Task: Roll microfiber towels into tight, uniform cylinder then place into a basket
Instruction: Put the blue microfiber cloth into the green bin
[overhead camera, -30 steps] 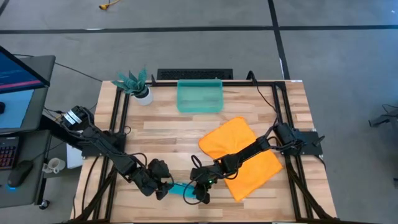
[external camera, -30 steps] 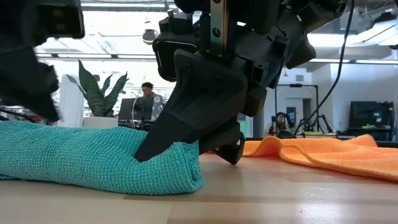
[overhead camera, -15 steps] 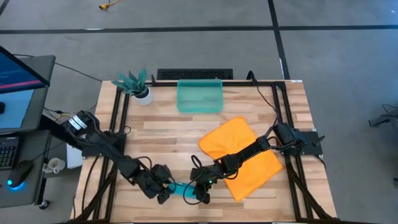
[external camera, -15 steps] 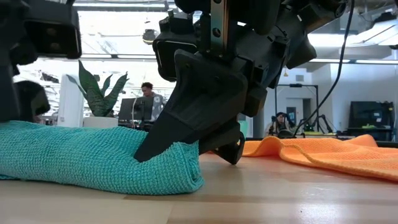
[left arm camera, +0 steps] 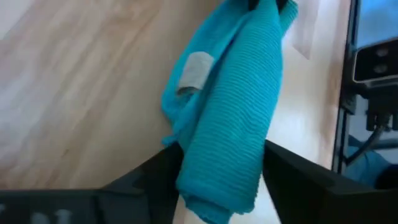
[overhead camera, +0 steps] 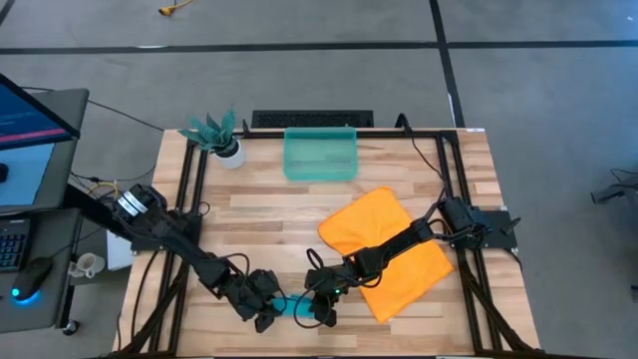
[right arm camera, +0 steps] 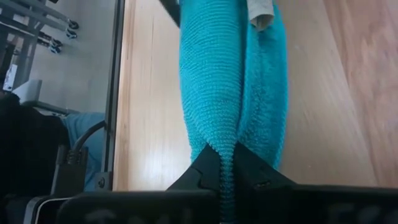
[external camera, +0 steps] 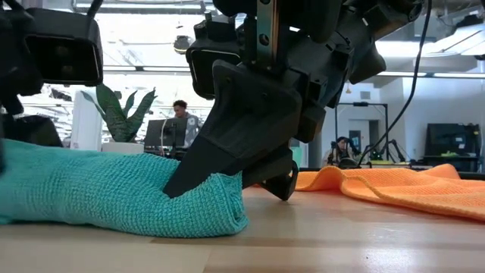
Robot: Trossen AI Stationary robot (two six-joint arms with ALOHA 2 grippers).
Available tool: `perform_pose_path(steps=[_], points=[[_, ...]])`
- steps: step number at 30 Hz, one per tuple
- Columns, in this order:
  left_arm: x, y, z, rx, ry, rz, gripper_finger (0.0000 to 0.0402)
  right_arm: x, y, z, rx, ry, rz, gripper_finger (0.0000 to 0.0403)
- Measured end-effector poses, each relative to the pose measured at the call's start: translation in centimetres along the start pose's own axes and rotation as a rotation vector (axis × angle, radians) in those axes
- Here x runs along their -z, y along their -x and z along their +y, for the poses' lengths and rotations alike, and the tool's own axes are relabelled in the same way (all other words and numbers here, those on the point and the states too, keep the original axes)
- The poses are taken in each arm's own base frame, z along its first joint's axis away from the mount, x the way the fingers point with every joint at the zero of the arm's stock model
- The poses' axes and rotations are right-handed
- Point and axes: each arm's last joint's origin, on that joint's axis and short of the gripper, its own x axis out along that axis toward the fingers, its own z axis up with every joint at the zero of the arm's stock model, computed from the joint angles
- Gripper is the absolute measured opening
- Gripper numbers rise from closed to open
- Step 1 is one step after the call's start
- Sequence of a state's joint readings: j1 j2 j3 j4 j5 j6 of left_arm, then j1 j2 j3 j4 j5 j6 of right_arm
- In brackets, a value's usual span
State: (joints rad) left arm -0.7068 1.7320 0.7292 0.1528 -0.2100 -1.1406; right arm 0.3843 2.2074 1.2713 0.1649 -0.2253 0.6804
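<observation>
The teal towel, folded into a long bundle, lies on the table near its front edge, between my two grippers. It also shows in the low view. My right gripper is shut on its right end. My left gripper is open. Its two fingers stand on either side of the towel's left end. The orange towel lies spread flat at the right, under my right arm. The teal-green basket stands at the far edge. My right gripper pinches a thin ridge of cloth at the towel's right end between its two fingers. The fingers slant down from the table's right and lie along the bundle. The towel rests on the table. My left gripper: whether its fingers touch the towel, I cannot tell.
A teal-leaved plant in a white pot stands at the far left corner. Bare wood lies between the basket and the grippers. Black frame rails run along both sides of the table. People show in the room behind.
My left gripper has moved a little nearer the front edge, up to the teal towel's left end. That end still lies on the table. My right gripper and the towel's right end have kept still.
</observation>
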Motion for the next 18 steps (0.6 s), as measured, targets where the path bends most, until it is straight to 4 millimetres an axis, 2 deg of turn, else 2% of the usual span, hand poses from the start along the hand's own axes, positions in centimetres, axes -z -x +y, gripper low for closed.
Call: perform_pose_path(steps=[3,12,15,18], points=[[0.2,-0.7,-0.1,0.037,-0.008,0.025,0.0158,0.0,0.0,0.0,0.004,0.0,-0.002,0.0032],[0.1,-0.7,0.1,0.031,-0.075,0.03,0.0021,0.0,0.0,0.0,0.011,0.008,-0.009,0.0027],[-0.3,-0.7,0.3,0.03,-0.097,0.035,0.0016,-0.1,0.0,0.0,0.01,0.028,-0.01,0.0027],[-1.0,-0.9,0.6,0.046,-0.112,0.067,0.0031,-0.5,0.6,0.1,0.008,0.058,-0.023,0.0021]])
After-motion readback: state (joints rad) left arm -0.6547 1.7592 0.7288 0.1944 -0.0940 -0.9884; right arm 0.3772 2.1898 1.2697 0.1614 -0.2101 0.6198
